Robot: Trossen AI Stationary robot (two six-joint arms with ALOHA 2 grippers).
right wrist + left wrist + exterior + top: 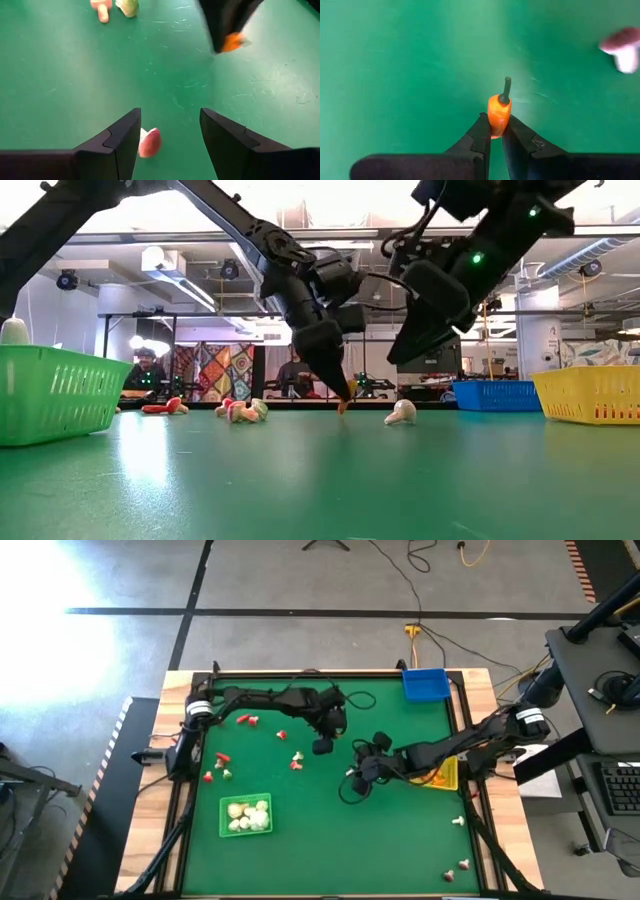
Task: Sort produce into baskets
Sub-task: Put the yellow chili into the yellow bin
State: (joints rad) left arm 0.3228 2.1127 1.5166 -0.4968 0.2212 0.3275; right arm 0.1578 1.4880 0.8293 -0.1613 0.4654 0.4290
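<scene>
My left gripper [322,747] is near the table's middle, shut on a small orange piece of produce [498,112] with a dark green stem. My right gripper [170,125] hangs open above the table just to the right [353,780]. A red-and-white piece [149,142] lies on the green mat below and between its fingers, untouched. The green basket [245,815] at the near left holds whitish bulbs. The blue basket [425,685] stands at the far right. The yellow basket [447,776] is half hidden under my right arm. My left gripper pinches the orange piece's lower end [495,131] between its two fingertips [481,131]. The fingers slant down from the table's left. The piece sticks out beyond the tips, stem end [507,87] away from them, low over the mat [344,406]; whether it touches the mat, I cannot tell.
Red-and-white pieces lie scattered on the left half [247,720] [222,756] [297,758] and at the near right corner [458,822] [464,864]. A whitish piece [400,413] lies near both grippers. A dark frame [460,680] edges the mat.
</scene>
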